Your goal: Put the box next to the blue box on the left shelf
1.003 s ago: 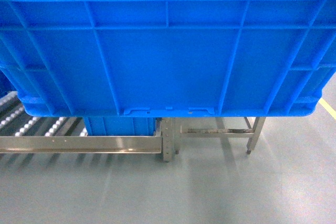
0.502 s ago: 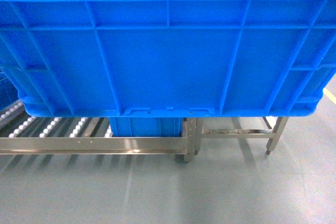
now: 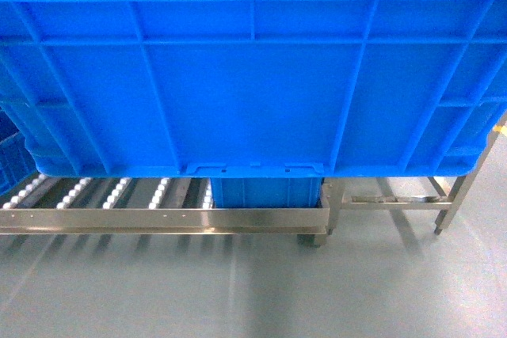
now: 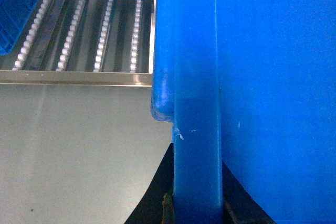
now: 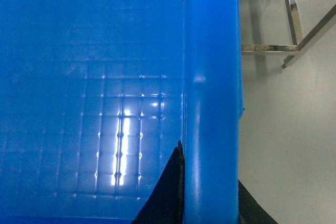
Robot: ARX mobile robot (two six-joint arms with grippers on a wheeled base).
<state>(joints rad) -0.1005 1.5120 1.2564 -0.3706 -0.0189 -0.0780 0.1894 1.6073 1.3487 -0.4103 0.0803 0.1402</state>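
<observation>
bright-blue ribbed box [image 3: 253, 85], grid-patterned inside; silver left shelf [image 3: 158, 219] with white rollers [image 4: 65, 51]; another blue box [image 3: 265, 191]; pale grey floor [image 3: 253, 290].

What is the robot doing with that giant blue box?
The robot is carrying the big blue box with both arms. Its left claw pinches one rim and its right claw pinches the other. The box hangs above the floor, in front of the roller shelf, where another blue box already sits. It has not been set down yet.
</observation>
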